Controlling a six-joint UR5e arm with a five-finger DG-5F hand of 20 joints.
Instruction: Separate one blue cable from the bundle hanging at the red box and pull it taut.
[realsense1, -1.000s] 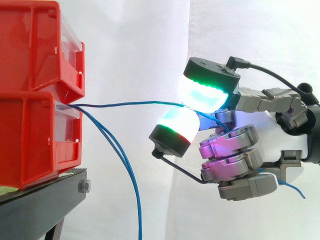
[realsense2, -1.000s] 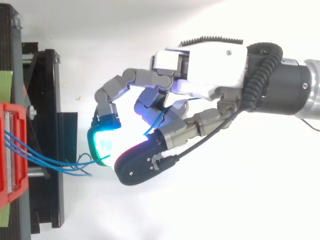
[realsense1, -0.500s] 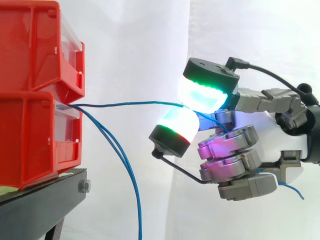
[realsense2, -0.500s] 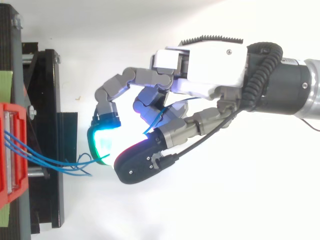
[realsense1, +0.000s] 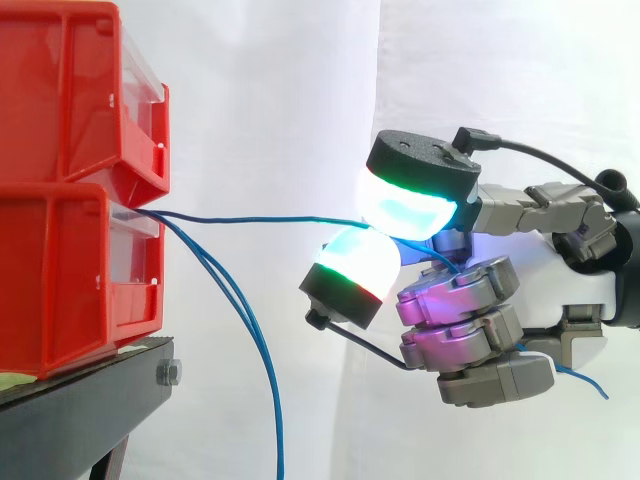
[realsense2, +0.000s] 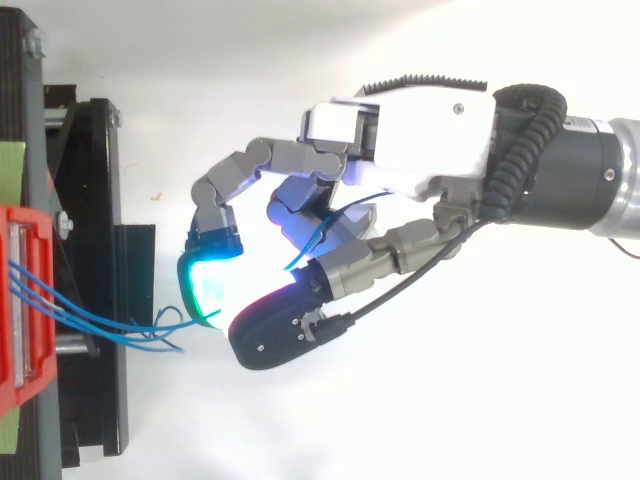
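One blue cable (realsense1: 260, 219) runs nearly straight and level from the lower red box (realsense1: 70, 275) to my hand (realsense1: 500, 290), where two glowing fingertips (realsense1: 405, 205) pinch it. Its free end pokes out behind the hand at the lower right. Two other blue cables (realsense1: 245, 330) hang from the same box and drop in a curve to the bottom edge. In the top view the hand (realsense2: 400, 150) reaches in from the right and the cables (realsense2: 90, 320) fan out from the box (realsense2: 20, 300) toward the pinching pads.
A second red box (realsense1: 80, 90) sits stacked on the lower one. Both rest on a black stand (realsense1: 90, 410) at the left. A white curtain hangs behind.
The pinched cable has gone from slightly arched to almost straight. The upper fingertip has lowered a little and the hand has shifted slightly.
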